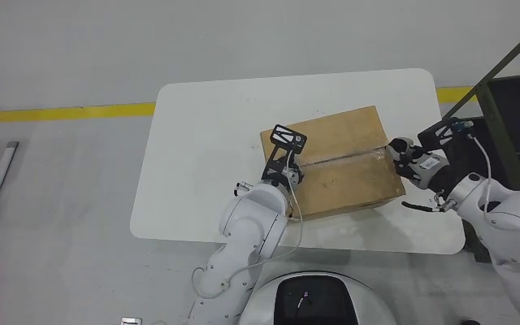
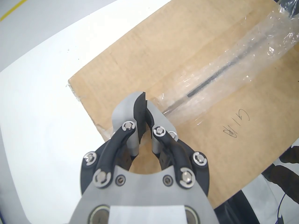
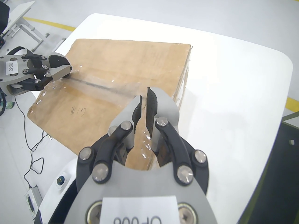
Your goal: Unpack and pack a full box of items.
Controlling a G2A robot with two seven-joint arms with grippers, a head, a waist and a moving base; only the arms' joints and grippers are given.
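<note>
Between left tool [image 2: 143, 103] and right tool [image 3: 144, 96] lies the box [image 1: 341, 134] — taped.

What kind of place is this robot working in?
Probably a big factory hall or robot test workshop: a smooth grey floor with a yellow floor line, a taped cardboard box on a white table, and a workbench farther off.

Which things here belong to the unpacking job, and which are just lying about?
Job in hand:
- cardboard box
- clear tape along its top seam
- left gripper and right gripper, one at each end of that seam

Lying about:
- cable and small grey unit on the floor
- side table in the background
</note>
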